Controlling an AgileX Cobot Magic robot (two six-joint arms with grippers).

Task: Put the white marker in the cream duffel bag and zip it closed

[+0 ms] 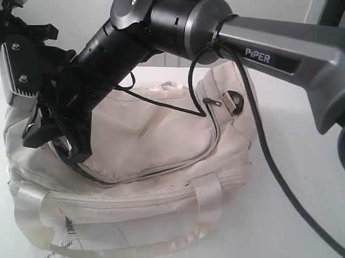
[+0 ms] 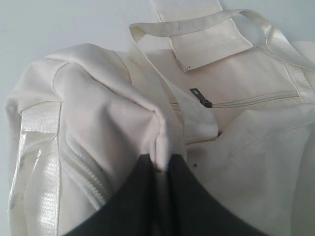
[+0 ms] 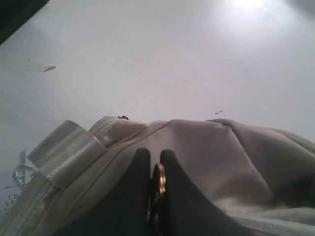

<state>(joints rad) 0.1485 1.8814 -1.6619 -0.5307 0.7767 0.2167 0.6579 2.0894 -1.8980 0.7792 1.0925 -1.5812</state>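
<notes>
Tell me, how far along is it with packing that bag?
Done, probably: no marker is in sight, so it may be inside the bag. In hand: the left claw pinches a fold of cloth; the right claw grips a brass tab, likely the puller. Remaining: finishing the zip; I cannot tell how much is open.

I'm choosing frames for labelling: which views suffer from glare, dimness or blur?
Right wrist view: glare on the table at the frame's edge, the cream duffel bag dim and grey. Exterior view: the near arm looms large, hiding part of the bag. Left wrist view: evenly lit, dark zip pull crisp.
</notes>
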